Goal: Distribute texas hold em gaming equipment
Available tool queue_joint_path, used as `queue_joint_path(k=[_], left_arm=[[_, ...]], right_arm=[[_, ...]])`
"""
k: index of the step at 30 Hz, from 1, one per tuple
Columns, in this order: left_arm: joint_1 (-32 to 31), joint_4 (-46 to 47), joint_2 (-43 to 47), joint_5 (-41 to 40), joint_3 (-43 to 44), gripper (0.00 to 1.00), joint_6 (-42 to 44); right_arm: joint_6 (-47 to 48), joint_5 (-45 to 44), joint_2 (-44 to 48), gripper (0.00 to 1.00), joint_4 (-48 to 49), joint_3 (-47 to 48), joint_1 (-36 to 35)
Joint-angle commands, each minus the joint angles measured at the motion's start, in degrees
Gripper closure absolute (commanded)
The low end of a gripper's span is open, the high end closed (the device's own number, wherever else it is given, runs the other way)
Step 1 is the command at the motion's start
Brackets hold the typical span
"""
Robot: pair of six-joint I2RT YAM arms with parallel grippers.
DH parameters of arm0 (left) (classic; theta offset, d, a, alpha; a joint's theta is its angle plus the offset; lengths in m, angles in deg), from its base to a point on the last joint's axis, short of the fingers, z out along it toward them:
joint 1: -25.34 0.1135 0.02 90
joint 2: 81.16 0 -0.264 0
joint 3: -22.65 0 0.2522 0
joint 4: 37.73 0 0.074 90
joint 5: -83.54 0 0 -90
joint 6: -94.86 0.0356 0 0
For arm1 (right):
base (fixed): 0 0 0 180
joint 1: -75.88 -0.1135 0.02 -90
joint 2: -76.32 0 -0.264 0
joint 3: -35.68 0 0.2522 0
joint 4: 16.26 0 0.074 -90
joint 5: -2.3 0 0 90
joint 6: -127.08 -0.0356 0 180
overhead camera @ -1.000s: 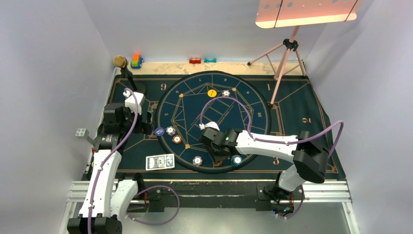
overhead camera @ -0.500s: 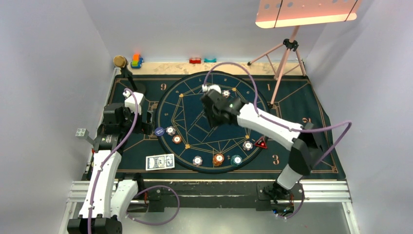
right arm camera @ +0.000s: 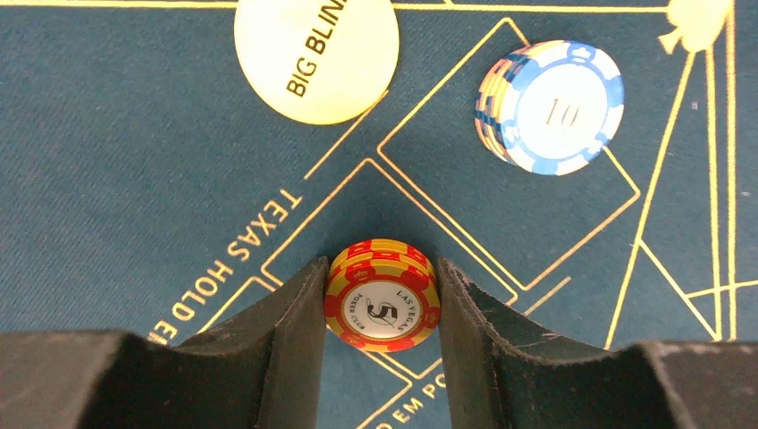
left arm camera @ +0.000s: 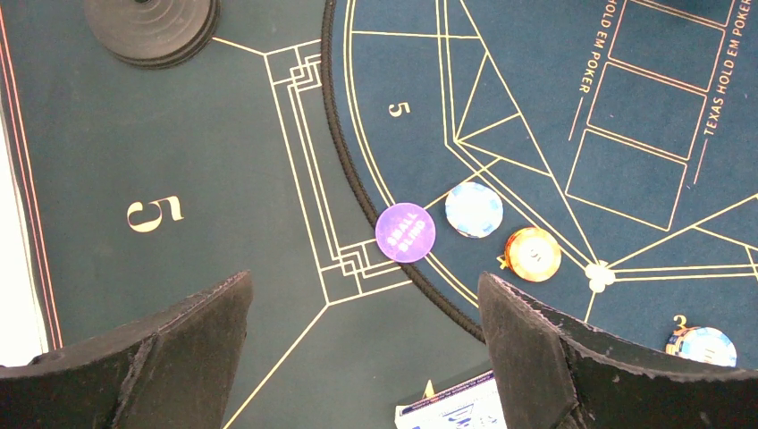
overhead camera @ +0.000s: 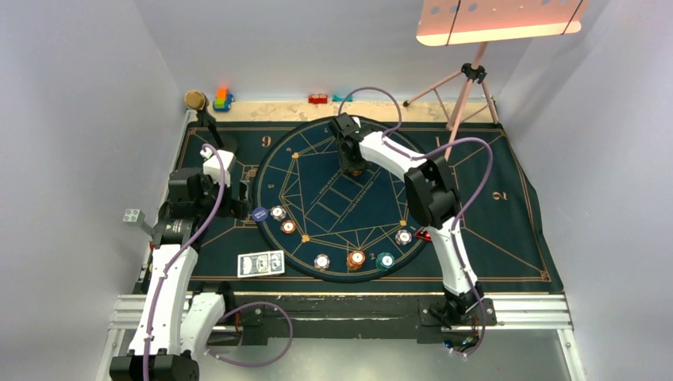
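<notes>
My right end effector is clamped on a red-and-yellow chip stack beside the Big Blind disc. I judge this the placing step: lower, then release. My left end effector stands apart, empty.

Chip beside disc, play banknotes (a stack, seemingly) nearer

A music stand stood at the back (slightly pink), lighting even; the yellow disc looked washed out, shadows soft.
</notes>
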Motion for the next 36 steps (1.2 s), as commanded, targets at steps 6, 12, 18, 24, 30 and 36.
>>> queue_joint_path(k=[6, 12, 18, 24, 30, 36], left_arm=[[0.4, 1.7, 0.6, 1.0, -0.5, 0.0, 0.4], [0.3, 1.7, 0.7, 0.9, -0.5, 0.0, 0.4], [0.4, 1.8, 0.8, 0.9, -0.5, 0.0, 0.4], [0.4, 1.7, 0.8, 0.9, -0.5, 0.0, 0.4], [0.4, 1.6, 1.1, 0.9, -0.6, 0.0, 0.5], [0.4, 1.6, 1.2, 0.9, -0.6, 0.0, 0.5]], right_arm=[[0.1, -0.7, -1.4, 0.92, 2.4, 2.5, 1.3], [0.0, -0.5, -3.6, 0.78, 2.5, 3.2, 1.7], [-0.2, 0.8, -5.9, 0.66, 1.6, 6.1, 1.9], [-0.7, 2.1, -4.9, 0.39, 1.8, 5.1, 1.9], [-1.1, 3.2, -0.6, 0.21, 1.6, 3.0, 1.9], [-2.7, 4.9, 11.5, 0.19, 3.9, -7.2, 0.1]])
